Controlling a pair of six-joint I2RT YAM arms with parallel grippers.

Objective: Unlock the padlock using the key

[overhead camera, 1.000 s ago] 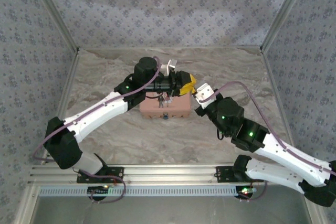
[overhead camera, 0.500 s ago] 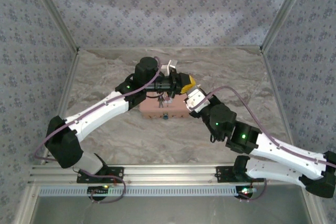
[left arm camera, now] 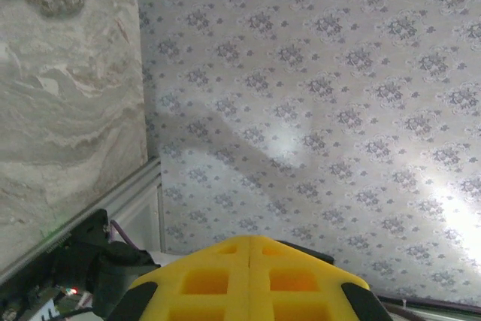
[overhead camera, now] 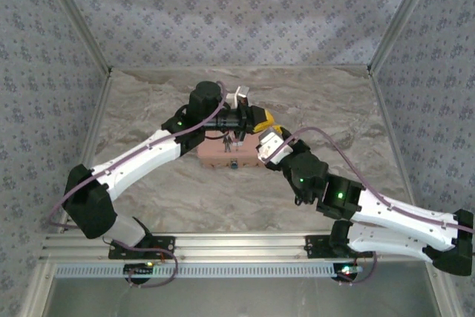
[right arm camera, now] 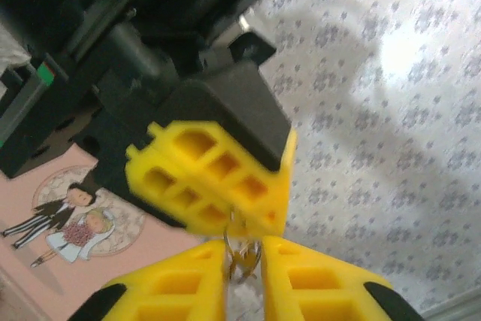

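1. Pinching shut with my left tool [left arm camera: 249,282], pads pressed flat together, up above the pink tin [overhead camera: 223,155]. In the right wrist view a small key ring [right arm camera: 237,225] dangles from its tips, so I read that as my grip.
2. My right tool [right arm camera: 243,264] sits just underneath, tip to tip with the left one. Its pads are parted a crack, with the ring's lower end and a brassy bit hanging in the gap. It's not clamped on them as far as I can see.
3. The padlock [overhead camera: 234,165] is a tiny dark speck at the near edge of the tin, below both tools and touched by neither. I can't tell whether it hangs on the tin or lies on the tabletop [overhead camera: 148,109], and it's too small to read the shackle.
4. Score so far, by my reckoning: the key is up in the air, so that part is done. A hand-over or re-grip between my tools looks like the step in hand.
5. I have yet to get a firm hold on the key itself, bring it down to the lock, find the keyhole, turn it and free the shackle. Most of the job lies ahead.
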